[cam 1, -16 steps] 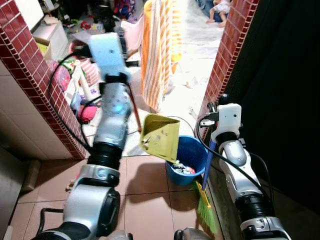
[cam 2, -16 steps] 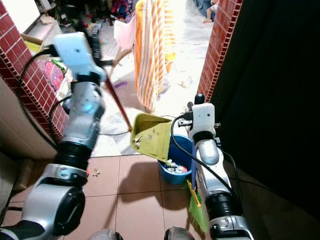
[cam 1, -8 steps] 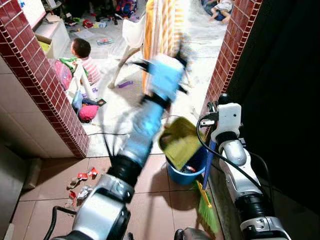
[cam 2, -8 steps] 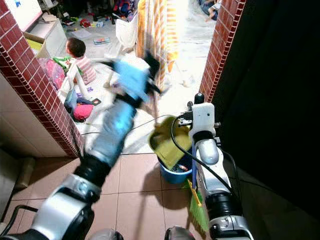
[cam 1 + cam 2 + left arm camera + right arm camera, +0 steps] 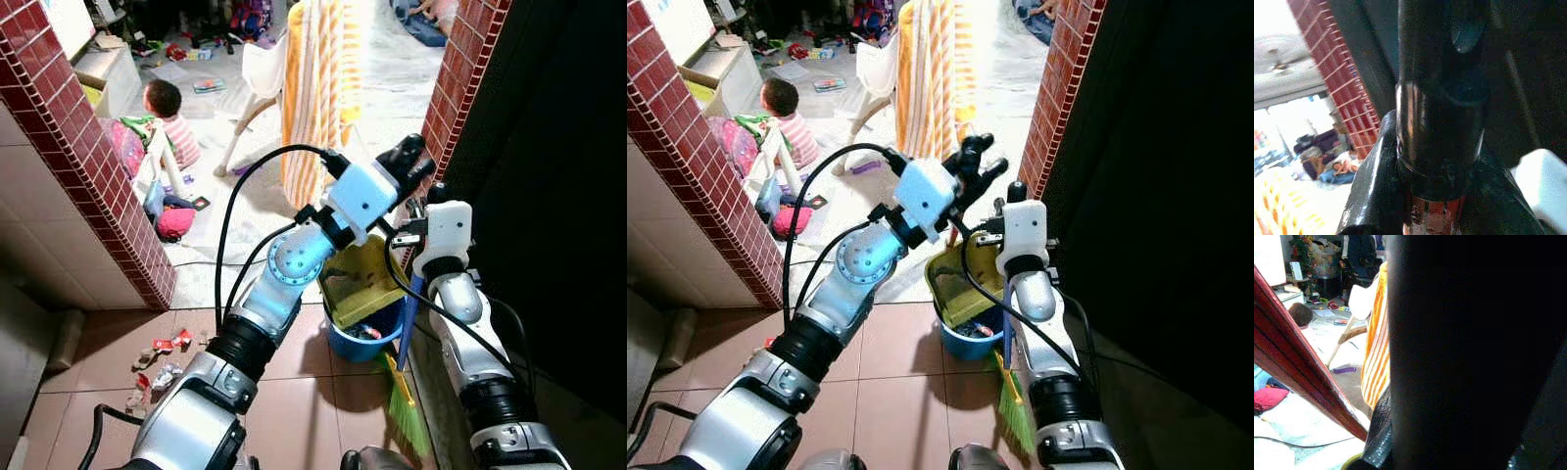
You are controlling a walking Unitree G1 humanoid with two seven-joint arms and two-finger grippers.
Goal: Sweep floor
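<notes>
Two red brick pillars (image 5: pixel 93 166) frame the doorway, and beyond them an orange striped cloth (image 5: pixel 315 93) hangs over a bright floor where a child (image 5: pixel 174 122) sits among toys. On this side the tiled floor (image 5: pixel 294 382) is brown. The left arm reaches forward and across from the lower left, and the left gripper (image 5: pixel 972 168) is raised high above the bucket, its black fingers (image 5: pixel 411 157) closed around a dark red handle (image 5: pixel 1308 387) (the left wrist view shows them clamped right against the shaft). That handle carries the yellow dustpan (image 5: pixel 364 284), which hangs tilted with its lower end dipping into the blue bucket (image 5: pixel 364 338). The bucket stands on the tiles at the foot of the right-hand pillar, with scraps of rubbish in its bottom. The right arm stands upright just beside the bucket; the right gripper cannot be made out well enough to say whether it is open. A broom (image 5: pixel 404 392) with a blue shaft and green bristles stands between the bucket and the right arm, bristles on the floor. Small litter (image 5: pixel 159 357) lies scattered on the tiles near the left pillar, well apart from the bucket.
</notes>
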